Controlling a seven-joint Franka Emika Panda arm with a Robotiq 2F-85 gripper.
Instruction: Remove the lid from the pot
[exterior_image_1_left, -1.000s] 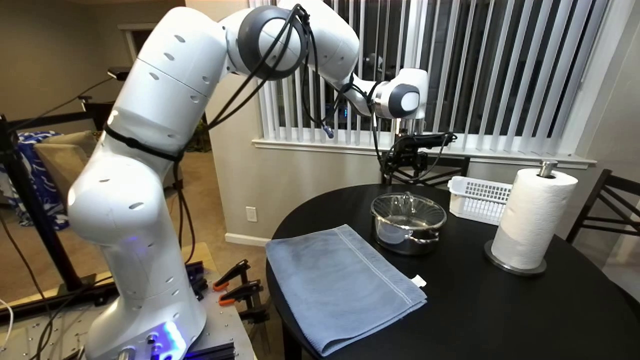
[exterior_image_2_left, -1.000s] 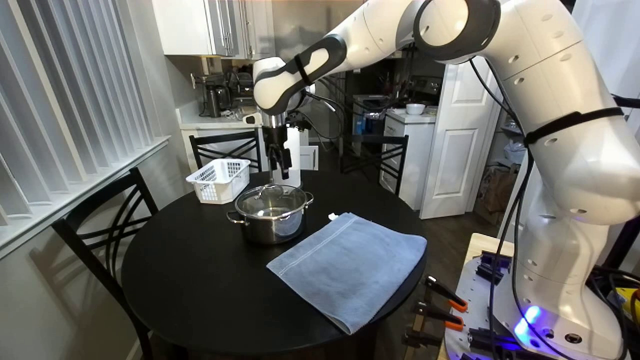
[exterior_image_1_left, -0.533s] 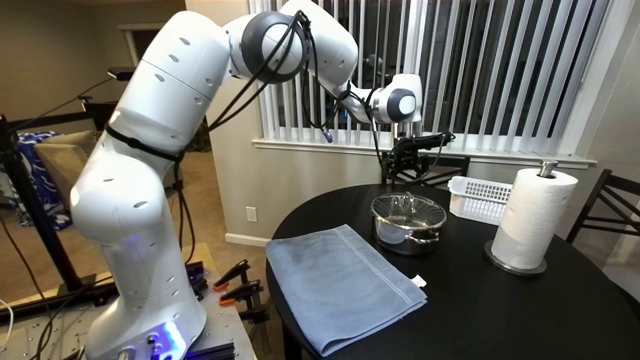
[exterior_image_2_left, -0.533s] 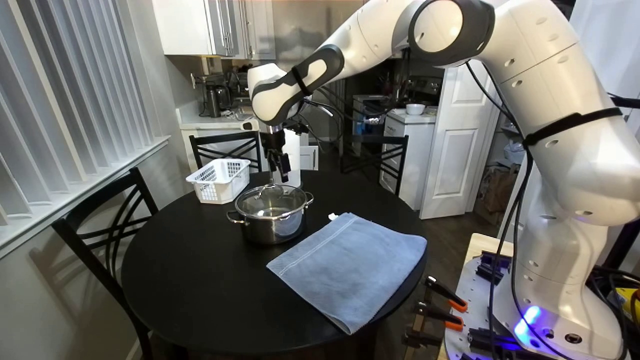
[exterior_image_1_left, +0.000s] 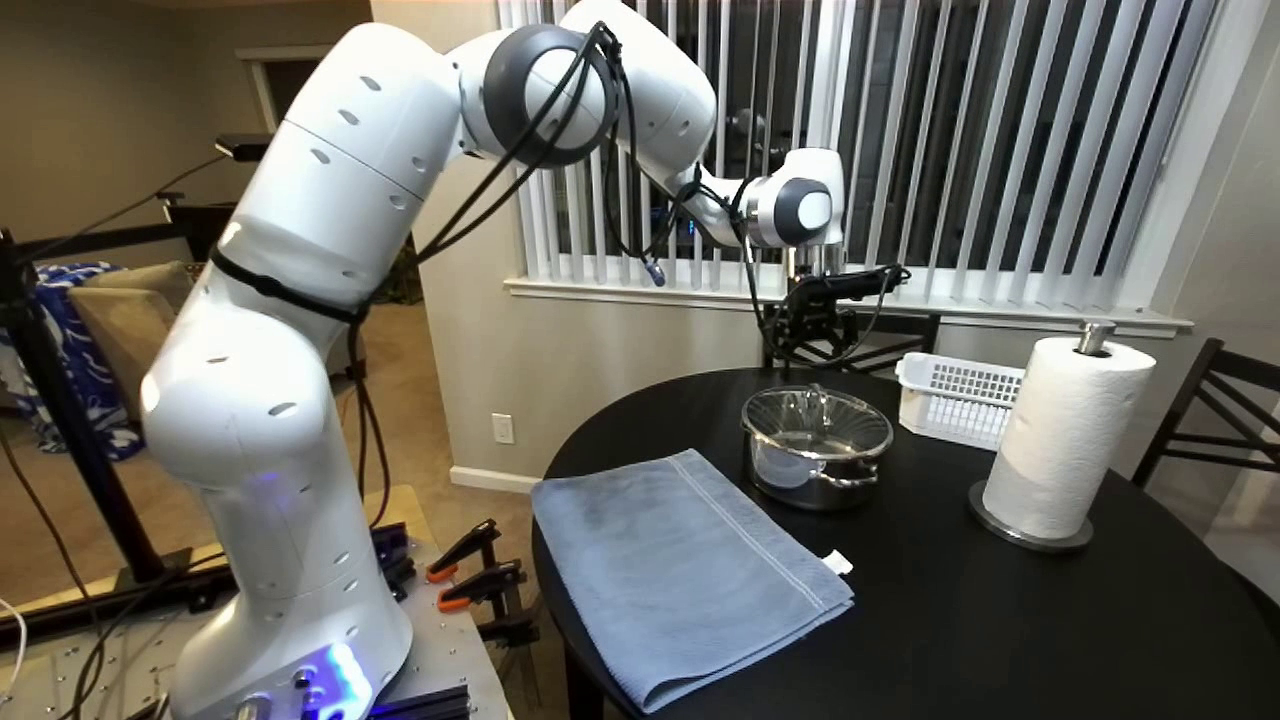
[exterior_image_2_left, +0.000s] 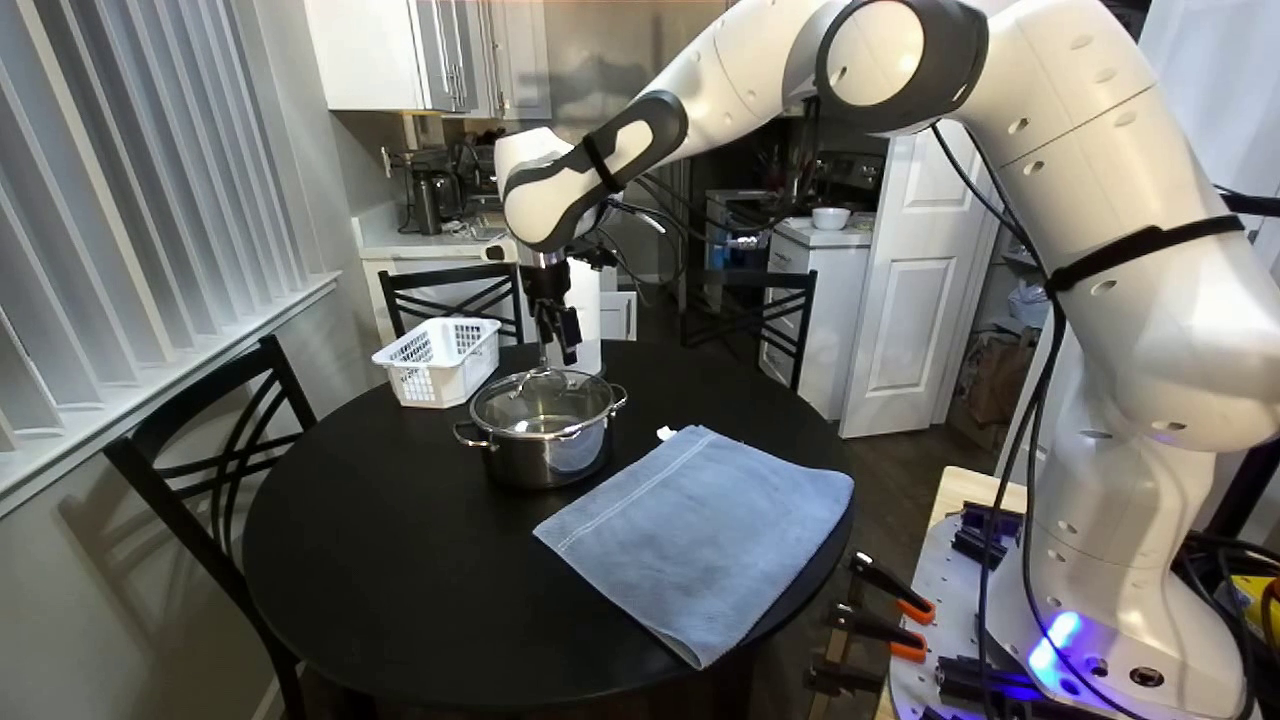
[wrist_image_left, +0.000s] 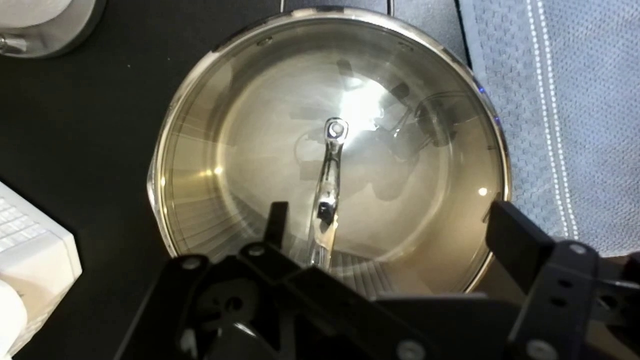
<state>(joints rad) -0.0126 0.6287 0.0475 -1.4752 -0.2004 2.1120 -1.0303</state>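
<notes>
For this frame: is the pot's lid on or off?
On. In both exterior views the glass lid lies across the top of the pot; the wrist view shows its handle and reflections in the glass.

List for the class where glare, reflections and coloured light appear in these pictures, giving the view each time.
Wrist view: white glare on the lid beside its handle, with stripes, probably mirrored blinds, lower down; both exterior views: a pale patch, perhaps a reflection, on the side of the pot facing the cloth, and the robot's base glowing blue.
</notes>
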